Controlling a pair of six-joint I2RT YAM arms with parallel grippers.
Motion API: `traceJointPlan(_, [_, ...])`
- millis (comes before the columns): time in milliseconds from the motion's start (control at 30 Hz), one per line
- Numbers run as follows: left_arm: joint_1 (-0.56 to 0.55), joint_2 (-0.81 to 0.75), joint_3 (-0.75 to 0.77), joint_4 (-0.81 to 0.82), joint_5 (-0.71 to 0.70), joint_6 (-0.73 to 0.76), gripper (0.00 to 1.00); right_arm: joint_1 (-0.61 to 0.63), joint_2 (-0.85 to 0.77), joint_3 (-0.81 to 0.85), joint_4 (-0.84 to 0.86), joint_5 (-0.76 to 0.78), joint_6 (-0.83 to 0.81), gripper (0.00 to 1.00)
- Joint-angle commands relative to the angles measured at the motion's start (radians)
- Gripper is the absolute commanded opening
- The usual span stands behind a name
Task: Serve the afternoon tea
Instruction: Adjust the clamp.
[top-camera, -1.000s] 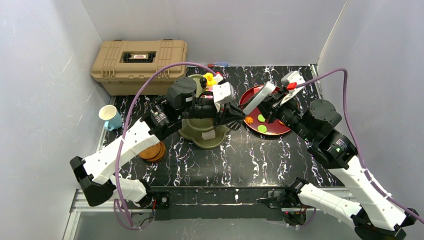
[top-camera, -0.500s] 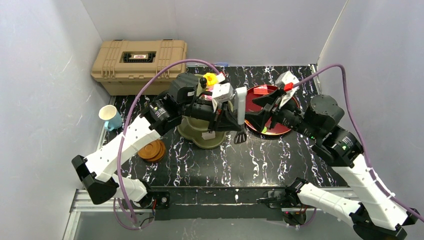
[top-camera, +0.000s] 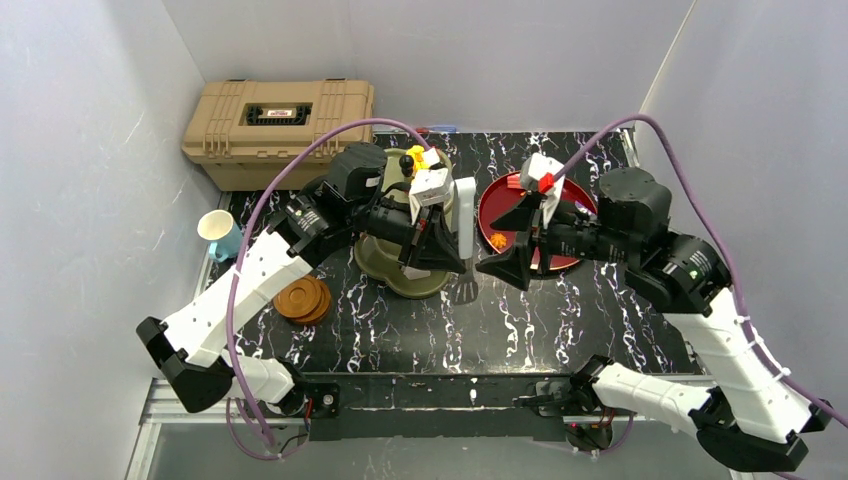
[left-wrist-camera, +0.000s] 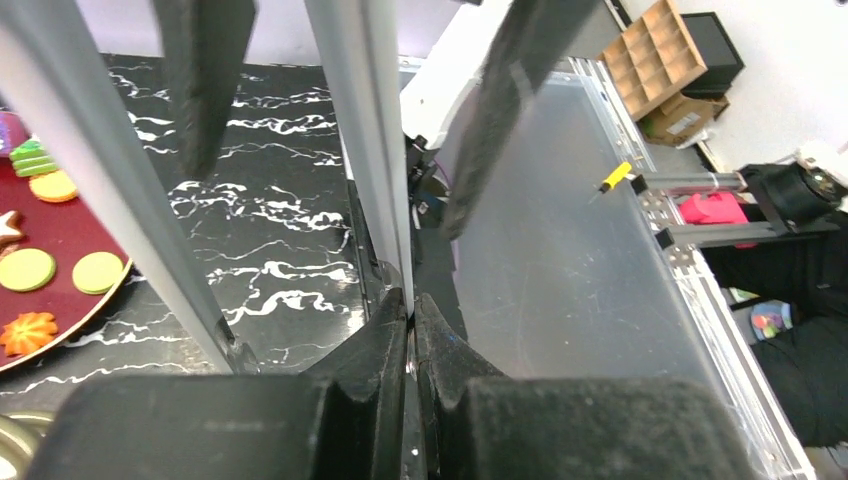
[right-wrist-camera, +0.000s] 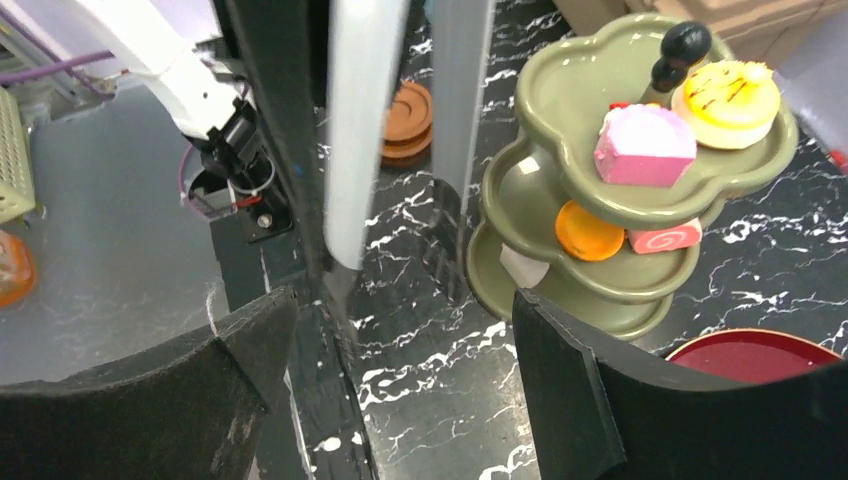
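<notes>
Both arms bend inward, wrists facing each other. The left gripper (top-camera: 453, 262) pinches its fingers (left-wrist-camera: 375, 345) tight on one arm of a pair of serving tongs; the right gripper (top-camera: 507, 245) has both fingers spread wide (gripping nothing).

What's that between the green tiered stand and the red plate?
A white, black-tipped serving tool, held by the left gripper, is between the stand and the plate, clearest in the top view.
</notes>
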Motion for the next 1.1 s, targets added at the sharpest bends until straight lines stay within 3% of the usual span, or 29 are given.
traceJointPlan(0, [0.009, -0.038, 0.074, -0.123, 0.122, 0.063, 0.00, 0.003, 0.005, 0.054, -0.035, -0.055, -0.035, 0.86])
traceJointPlan(267, [0.009, -0.024, 0.081, -0.162, 0.223, 0.098, 0.00, 0.003, 0.018, 0.017, 0.160, -0.139, 0.079, 0.86])
traceJointPlan(333, [0.009, -0.022, 0.087, -0.177, 0.248, 0.111, 0.00, 0.003, 0.037, 0.017, 0.186, -0.189, 0.115, 0.90])
traceJointPlan(367, [0.010, -0.024, 0.084, -0.188, 0.250, 0.128, 0.00, 0.003, 0.045, 0.015, 0.207, -0.206, 0.132, 0.96])
traceJointPlan(800, [0.009, 0.034, 0.111, -0.324, 0.198, 0.286, 0.00, 0.003, 0.148, 0.043, 0.227, -0.357, 0.163, 0.98])
traceJointPlan(967, [0.009, 0.063, 0.139, -0.355, 0.217, 0.291, 0.00, 0.003, 0.160, 0.027, 0.245, -0.390, 0.165, 0.90])
traceJointPlan(1067, [0.010, 0.071, 0.153, -0.363, 0.223, 0.289, 0.00, 0.003, 0.168, 0.020, 0.230, -0.393, 0.154, 0.75])
